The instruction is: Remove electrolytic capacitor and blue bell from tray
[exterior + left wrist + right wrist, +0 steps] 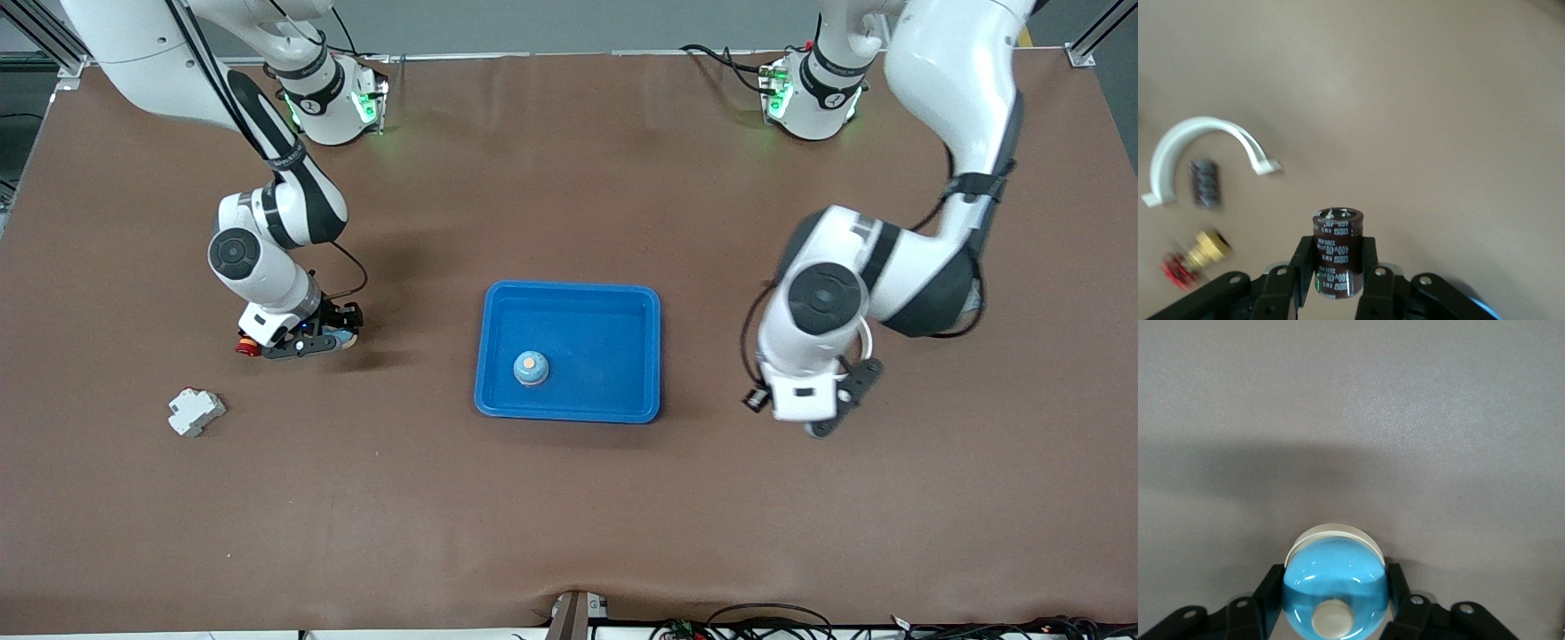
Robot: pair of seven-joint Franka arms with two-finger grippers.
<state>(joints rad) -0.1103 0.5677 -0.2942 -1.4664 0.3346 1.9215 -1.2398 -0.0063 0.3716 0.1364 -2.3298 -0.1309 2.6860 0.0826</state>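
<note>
My left gripper [1337, 252] is shut on a dark brown capacitor [1337, 230] and holds it sideways above the brown table. In the front view this gripper [836, 411] is over the table beside the blue tray [569, 289], toward the left arm's end, and the capacitor is hidden. My right gripper [1335, 579] is opening around a light blue bell [1335, 577] with a white button, low over the table. In the front view it [327, 341] is toward the right arm's end. A second blue bell [531, 367] with an orange button sits in the tray.
A white curved clamp [1201, 133], a small dark capacitor [1205, 182] and a brass and red plug [1195, 259] lie on the table under the left arm. A grey-white breaker [196, 412] lies nearer the front camera than the right gripper. A red part [246, 348] sits beside that gripper.
</note>
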